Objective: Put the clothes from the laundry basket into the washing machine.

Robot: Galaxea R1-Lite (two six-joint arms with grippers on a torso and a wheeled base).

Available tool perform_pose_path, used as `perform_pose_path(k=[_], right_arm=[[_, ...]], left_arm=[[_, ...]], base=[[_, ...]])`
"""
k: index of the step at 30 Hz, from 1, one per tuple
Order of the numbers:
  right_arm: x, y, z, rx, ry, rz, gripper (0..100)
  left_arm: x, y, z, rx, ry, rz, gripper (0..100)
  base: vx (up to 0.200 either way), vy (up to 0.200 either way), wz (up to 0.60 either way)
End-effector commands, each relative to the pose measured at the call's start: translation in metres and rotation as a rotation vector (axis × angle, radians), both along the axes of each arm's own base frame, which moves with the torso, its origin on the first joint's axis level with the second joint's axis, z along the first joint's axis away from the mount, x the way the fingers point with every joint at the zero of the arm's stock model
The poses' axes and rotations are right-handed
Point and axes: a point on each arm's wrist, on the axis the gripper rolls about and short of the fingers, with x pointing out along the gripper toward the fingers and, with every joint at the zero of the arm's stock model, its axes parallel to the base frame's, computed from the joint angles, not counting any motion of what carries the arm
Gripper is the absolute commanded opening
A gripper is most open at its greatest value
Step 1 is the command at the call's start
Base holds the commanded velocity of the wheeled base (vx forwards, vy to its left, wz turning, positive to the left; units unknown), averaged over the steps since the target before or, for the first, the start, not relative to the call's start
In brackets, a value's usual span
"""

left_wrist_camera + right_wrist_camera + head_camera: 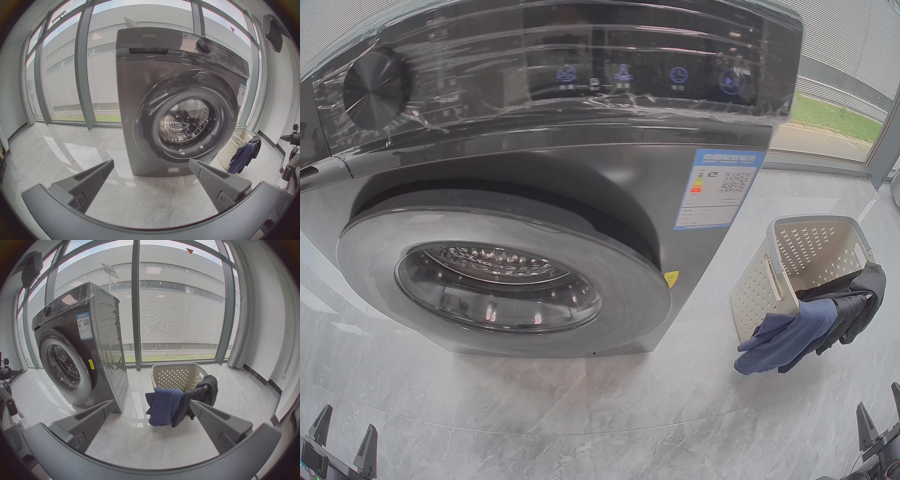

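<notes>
I see both arms held low in front of me, and neither touches anything. The left gripper (347,425) is at the lower left corner of the head view, with its two fingers pointing up and forward. In the left wrist view the left gripper (150,162) has its fingers spread wide, with nothing between them, and it faces the front of the washing machine (175,93). The right gripper (878,400) is at the lower right corner, also low over the floor (612,400). In its own view the right gripper (151,403) is spread wide too and holds nothing; it faces the laundry basket (178,376).

The washing machine (550,156) stands on the floor straight ahead, and its round door (500,287) with the glass porthole is closed. The laundry basket (800,250) stands on the floor to the right of the machine, near the window (181,302), well apart from both grippers. A blue garment (787,340) hangs over the near rim of the basket to the outside. A black garment (856,300) lies beside it over the same rim, touching it.
</notes>
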Motion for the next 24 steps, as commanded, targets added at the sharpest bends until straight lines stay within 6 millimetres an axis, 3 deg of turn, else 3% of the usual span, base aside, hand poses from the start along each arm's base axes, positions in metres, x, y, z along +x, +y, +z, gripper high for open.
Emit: perform_pose_path(k=[1,18,21,24], right_arm=[[0.0013,0.0,-0.0049,0.0,0.017,0.002,100],[0.0014,-0.0001,-0.0049,0.0,0.019,-0.005,100],[0.0013,-0.0001,-0.0049,0.002,0.017,-0.005,100],[0.0013,-0.0002,-0.0049,0.0,0.017,-0.005,100]], left_arm=[[-0.0003,0.0,-0.0044,-0.001,-0.003,-0.001,100],[-0.0003,0.0,-0.0044,0.0,-0.003,0.001,100],[-0.0003,0.0,-0.0044,0.0,-0.003,0.001,100],[-0.0003,0.0,-0.0044,0.0,-0.003,0.001,100]], base=[[0.0,0.0,0.0],[0.0,0.0,0.0],[0.0,0.0,0.6],[0.0,0.0,0.0]])
